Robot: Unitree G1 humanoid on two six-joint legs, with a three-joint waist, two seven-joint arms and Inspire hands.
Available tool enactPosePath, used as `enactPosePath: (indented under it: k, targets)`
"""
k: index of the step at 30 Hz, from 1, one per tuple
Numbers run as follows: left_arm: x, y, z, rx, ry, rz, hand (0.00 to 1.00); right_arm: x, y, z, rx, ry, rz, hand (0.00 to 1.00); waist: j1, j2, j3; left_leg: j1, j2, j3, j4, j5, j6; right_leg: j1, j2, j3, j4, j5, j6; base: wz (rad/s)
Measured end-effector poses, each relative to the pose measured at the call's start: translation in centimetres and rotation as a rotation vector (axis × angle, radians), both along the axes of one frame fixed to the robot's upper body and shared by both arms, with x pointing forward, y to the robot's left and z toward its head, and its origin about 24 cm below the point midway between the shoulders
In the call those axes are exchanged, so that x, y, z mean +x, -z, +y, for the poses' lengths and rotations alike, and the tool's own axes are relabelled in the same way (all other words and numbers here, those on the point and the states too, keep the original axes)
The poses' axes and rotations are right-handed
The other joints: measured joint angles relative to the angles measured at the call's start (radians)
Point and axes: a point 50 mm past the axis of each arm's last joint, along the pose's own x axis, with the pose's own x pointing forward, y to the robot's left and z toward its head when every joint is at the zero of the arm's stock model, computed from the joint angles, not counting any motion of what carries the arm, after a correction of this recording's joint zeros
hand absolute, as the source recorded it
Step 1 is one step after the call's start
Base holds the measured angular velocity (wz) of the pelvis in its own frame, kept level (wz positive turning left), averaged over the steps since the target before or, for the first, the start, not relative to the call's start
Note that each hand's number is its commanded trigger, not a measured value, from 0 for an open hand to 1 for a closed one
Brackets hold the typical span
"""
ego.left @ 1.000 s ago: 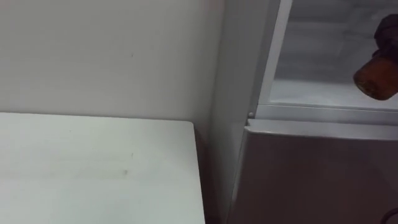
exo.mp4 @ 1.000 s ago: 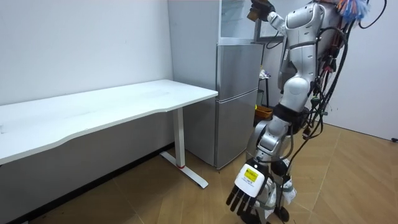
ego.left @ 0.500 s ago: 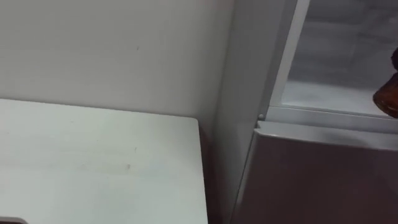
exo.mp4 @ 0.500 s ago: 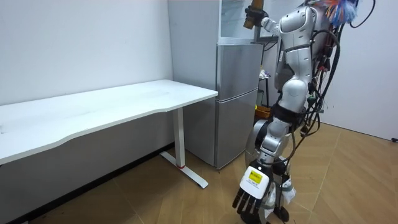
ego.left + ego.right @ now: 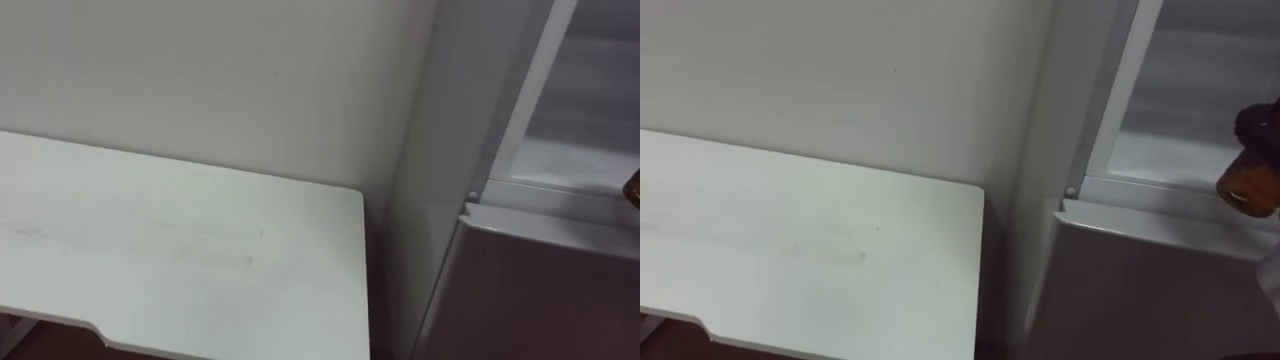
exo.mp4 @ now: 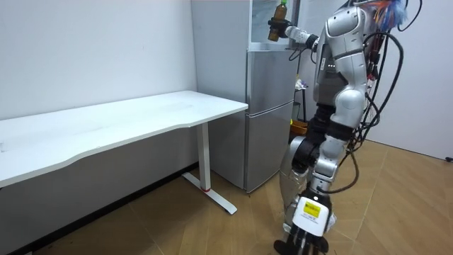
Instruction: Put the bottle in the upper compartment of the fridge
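- Standing close to the fridge (image 6: 269, 117) in the upper middle of the room view, the robot had its right arm raised to the open upper compartment (image 5: 1200, 95).
- The right hand (image 5: 1262, 125) was closed round the bottle (image 5: 1245, 188). Both sat at the right edge of the right eye view, just above the compartment's front sill.
- The left hand (image 6: 310, 230) hung low at the bottom of the room view, fingers loose and pointing down, holding nothing.
- The compartment's shelf (image 5: 1160, 155) showed white and bare where visible, and the bottle was not resting on it.
- The lower door (image 5: 1140, 290) was shut. The white surface (image 5: 790, 240) lay in the lower left of the eye views, beside the fridge and away from the work.
- Whether the bottle had crossed the sill could not be told: the room view placed it at the mouth of the compartment, no deeper.
- Judged done: the bottle was in hand, carried to the fridge and lifted to the right height, with the upper compartment open to receive it.
- Judged outstanding: moving the bottle inward over the shelf, setting it down upright, loosening the fingers and drawing the arm clear. The task was assessed as well advanced, with placement itself not yet made.
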Motion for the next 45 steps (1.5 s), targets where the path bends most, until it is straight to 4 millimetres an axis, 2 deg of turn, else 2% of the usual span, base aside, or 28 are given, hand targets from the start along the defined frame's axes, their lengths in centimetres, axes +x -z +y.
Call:
enactPosePath:
  k: [5, 9, 15, 22, 25, 32, 35, 41, 43, 44, 45]
  targets:
    - [-0.2, -0.2, 0.4, 0.008, 0.002, 0.006, 0.00, 0.2, 0.3, -0.1, -0.049, 0.020, 0.061, 1.00, 0.021, -0.006, 0.0010, 0.006, 0.001, -0.014, 0.000, 0.003, -0.004, 0.017, 0.001, -0.016, -0.002, -0.002, 0.000, 0.10]
    - [-0.2, -0.2, 0.5, 0.001, 0.008, 0.002, 0.00, 0.4, 0.8, -0.4, -0.041, 0.042, 0.089, 1.00, 0.053, -0.006, 0.0009, 0.008, -0.002, -0.028, 0.001, 0.003, -0.005, 0.020, 0.001, -0.024, -0.001, -0.003, 0.001, 0.07]
    - [-0.8, -0.4, 1.0, 0.000, 0.009, 0.027, 0.00, 1.5, -0.2, -0.3, -0.048, 0.071, 0.107, 1.00, 0.062, -0.003, 0.0007, -0.027, -0.004, -0.052, 0.022, 0.005, -0.008, 0.000, -0.001, -0.049, 0.002, -0.005, -0.002, 0.12]
    - [-1.0, -0.5, 1.2, 0.001, 0.000, 0.033, 0.00, 2.3, -0.4, 0.1, -0.083, 0.067, 0.143, 1.00, 0.081, 0.001, -0.0015, -0.044, -0.005, -0.077, 0.032, 0.009, -0.015, 0.000, 0.001, -0.065, -0.001, -0.005, -0.003, 0.12]
    - [-0.8, -0.5, 1.2, 0.004, 0.005, 0.023, 0.00, 2.5, -0.4, 0.3, -0.094, 0.040, 0.142, 1.00, 0.098, 0.001, -0.0014, -0.046, -0.005, -0.081, 0.032, 0.011, -0.017, -0.001, -0.002, -0.074, -0.004, -0.006, -0.004, 0.00]
    - [-0.7, -0.6, 1.4, 0.007, 0.004, 0.016, 0.00, 2.7, -0.4, 0.6, -0.126, 0.008, 0.154, 1.00, 0.106, -0.001, -0.0025, -0.048, -0.005, -0.087, 0.030, 0.015, -0.023, -0.001, -0.001, -0.073, -0.004, -0.010, -0.011, 0.02]
    - [-0.6, -0.6, 1.4, 0.008, 0.005, 0.014, 0.00, 2.8, -0.4, 0.8, -0.133, -0.010, 0.158, 1.00, 0.109, -0.007, -0.0002, -0.045, -0.005, -0.084, 0.029, 0.015, -0.025, -0.001, -0.001, -0.072, -0.004, -0.017, -0.022, -0.04]
    - [-0.7, -0.8, 1.9, 0.023, 0.005, 0.018, 0.00, 3.0, -0.3, 0.3, -0.121, 0.016, 0.180, 1.00, 0.149, -0.009, 0.0013, -0.040, 0.001, -0.076, 0.030, 0.012, -0.032, -0.004, 0.003, -0.064, -0.016, -0.022, -0.031, -0.08]
    - [-0.8, -1.0, 2.3, 0.039, -0.011, 0.017, 0.00, 3.0, -0.4, 0.3, -0.121, 0.018, 0.177, 0.56, 0.153, -0.009, 0.0018, -0.040, 0.004, -0.076, 0.031, 0.011, -0.034, -0.003, 0.004, -0.073, -0.017, -0.024, -0.034, 0.00]
    - [-0.8, -1.0, 2.4, 0.041, -0.011, 0.017, 0.00, 3.0, -0.4, 0.3, -0.121, 0.018, 0.177, 0.18, 0.153, -0.008, 0.0021, -0.041, 0.004, -0.076, 0.031, 0.011, -0.035, -0.002, 0.004, -0.074, -0.017, -0.024, -0.035, 0.00]
    - [-0.8, -1.1, 2.5, 0.044, -0.013, 0.017, 0.00, 3.1, -0.5, 0.4, -0.125, 0.016, 0.177, 0.05, 0.154, -0.008, 0.0024, -0.041, 0.006, -0.074, 0.032, 0.010, -0.037, -0.001, 0.006, -0.075, -0.018, -0.025, -0.036, 0.00]
